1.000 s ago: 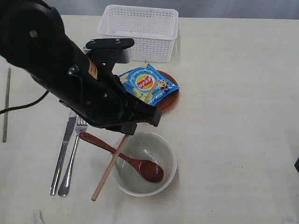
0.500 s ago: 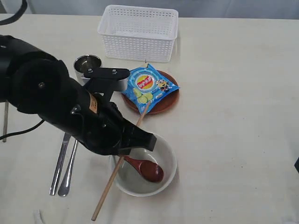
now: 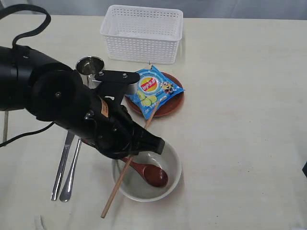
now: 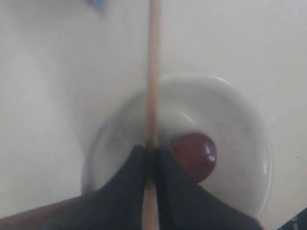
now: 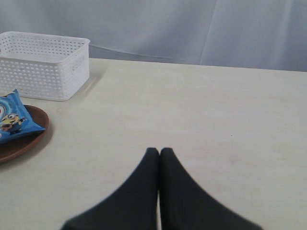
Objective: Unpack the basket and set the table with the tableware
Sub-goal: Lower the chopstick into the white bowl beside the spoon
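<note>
My left gripper (image 4: 151, 149) is shut on a wooden chopstick (image 4: 153, 72), held slanted over the pale bowl (image 3: 173, 158) at the front of the table (image 3: 240, 120). The dark red spoon (image 3: 152, 174) lies in the bowl. The black left arm (image 3: 72, 105) hides the gripper in the exterior view; the chopstick (image 3: 115, 191) pokes out below it. A knife (image 3: 61, 165) and fork (image 3: 72, 167) lie left of the bowl. The steel cup (image 3: 90, 65) stands behind the arm. The white basket (image 3: 142, 33) is at the back. My right gripper (image 5: 159, 151) is shut and empty.
A blue chip bag (image 3: 153, 88) lies on the brown plate (image 3: 169, 106) in front of the basket. Another chopstick (image 3: 5, 129) lies at the far left edge. A black cable loops off the left arm at the far left.
The left arm has moved down with the chopstick, lowering it over the bowl. The steel cup has come into view behind it. The right gripper has not moved.
</note>
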Controlling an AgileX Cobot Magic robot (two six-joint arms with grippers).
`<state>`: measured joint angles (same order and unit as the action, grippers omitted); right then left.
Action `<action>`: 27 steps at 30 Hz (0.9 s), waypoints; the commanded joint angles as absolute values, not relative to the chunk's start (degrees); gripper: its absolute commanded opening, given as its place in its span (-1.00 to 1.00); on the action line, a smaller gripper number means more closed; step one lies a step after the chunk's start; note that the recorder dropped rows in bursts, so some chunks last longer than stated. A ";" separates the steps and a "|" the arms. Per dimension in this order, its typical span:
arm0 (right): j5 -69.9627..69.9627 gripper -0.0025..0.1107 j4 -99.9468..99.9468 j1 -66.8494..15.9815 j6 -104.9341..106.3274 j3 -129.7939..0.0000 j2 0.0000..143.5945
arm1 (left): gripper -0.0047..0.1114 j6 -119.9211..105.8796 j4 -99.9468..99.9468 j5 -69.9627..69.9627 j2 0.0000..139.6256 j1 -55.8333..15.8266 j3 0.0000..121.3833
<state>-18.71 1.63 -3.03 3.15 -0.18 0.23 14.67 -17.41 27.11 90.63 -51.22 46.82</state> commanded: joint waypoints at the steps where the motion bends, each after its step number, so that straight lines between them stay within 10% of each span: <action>1: -18.57 -0.96 1.64 -2.91 3.30 0.00 0.00 | -0.92 14.47 -17.77 27.01 90.63 -51.49 46.51; 27: -18.57 -0.96 1.64 -2.91 3.30 0.00 0.00 | -0.38 12.02 -16.76 21.99 90.55 -51.49 46.75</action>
